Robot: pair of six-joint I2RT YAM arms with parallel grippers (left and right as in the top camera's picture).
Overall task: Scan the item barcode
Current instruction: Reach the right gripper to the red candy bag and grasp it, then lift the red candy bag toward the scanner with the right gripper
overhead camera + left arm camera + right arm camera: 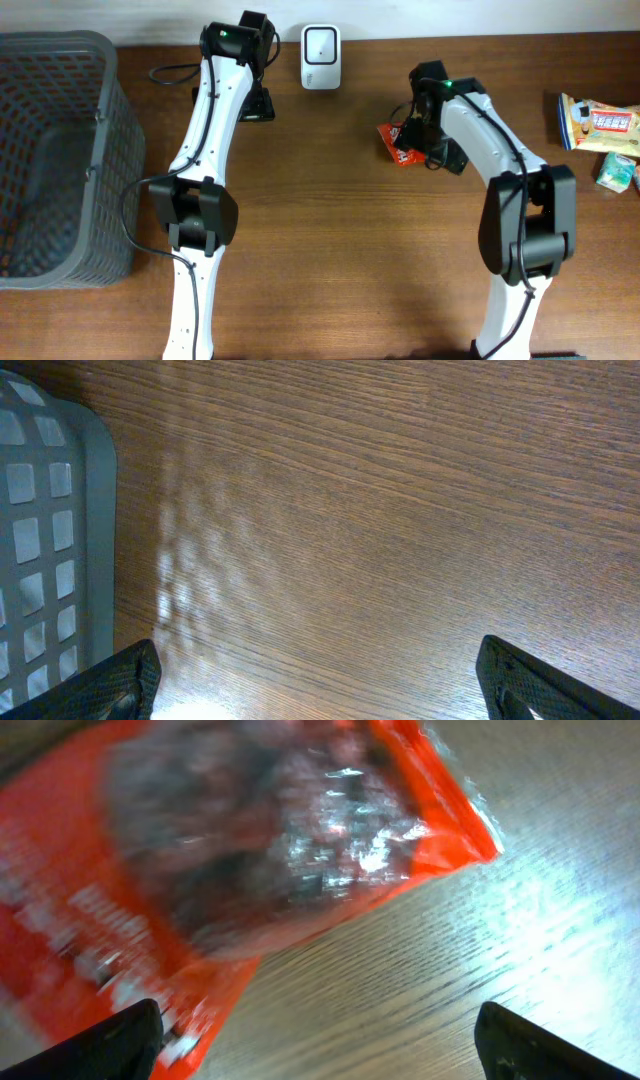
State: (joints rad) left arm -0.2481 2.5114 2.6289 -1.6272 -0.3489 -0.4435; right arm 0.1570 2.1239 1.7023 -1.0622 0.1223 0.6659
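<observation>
Right wrist — red packet (250, 850), under spread right hand (322, 1045)

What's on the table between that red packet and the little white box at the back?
Nothing. In the overhead view, only bare wooden table separates the red packet from the white box.

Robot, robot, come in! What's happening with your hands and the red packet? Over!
Left gripper open, empty, over table. Right gripper open above red packet, not holding. Nothing between red packet and white scanner.

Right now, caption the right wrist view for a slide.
Open right tool hovering by a shiny red plastic packet on wooden table.
</observation>
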